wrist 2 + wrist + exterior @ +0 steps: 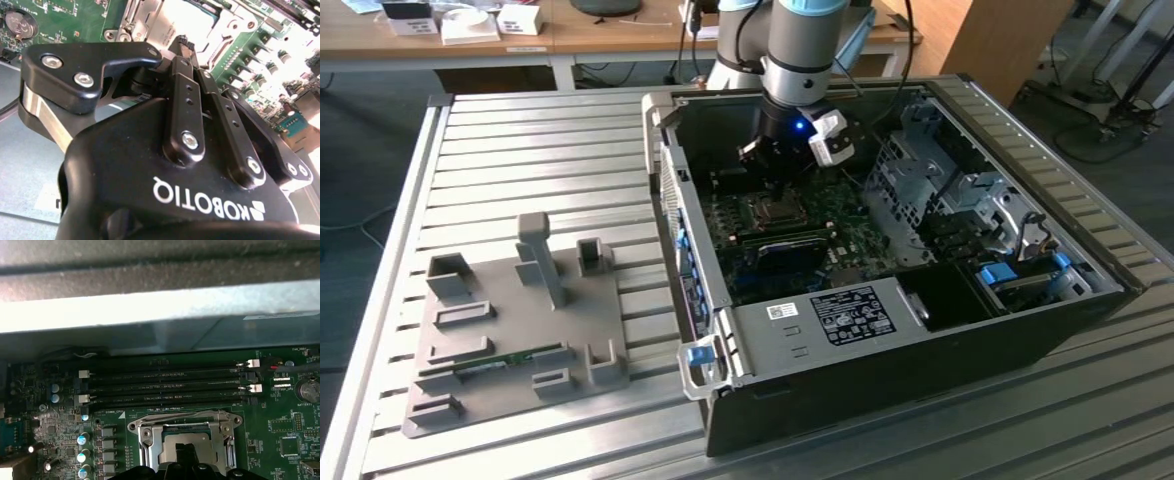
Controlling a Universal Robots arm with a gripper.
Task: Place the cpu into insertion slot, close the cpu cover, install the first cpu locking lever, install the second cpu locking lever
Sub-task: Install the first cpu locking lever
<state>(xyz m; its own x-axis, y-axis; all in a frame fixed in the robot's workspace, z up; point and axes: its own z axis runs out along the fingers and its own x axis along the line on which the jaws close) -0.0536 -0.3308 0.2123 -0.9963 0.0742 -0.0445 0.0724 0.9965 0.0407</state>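
Observation:
My gripper [777, 160] hangs inside the open computer case, just above the insertion slot [778, 210] on the green board. In the second wrist view its two black fingers [184, 65] lie side by side, shut, with nothing visible between them, and their tips [183, 44] are at the cpu cover [145, 20]. The silvery frame of the cpu cover [146, 436] lies flat over the socket. A pale flat surface in its window looks like the cpu [189, 19]. The gripper's dark tips [186, 459] hide the near part of the window.
Long black memory slots [165, 386] run beside the socket, with the case wall [150, 305] beyond them. A coin battery [306, 389] and capacitors [82, 440] flank it. The grey drive cage [947, 190] fills the case on the exterior view's right. A grey fixture tray [507, 330] sits on the slatted table.

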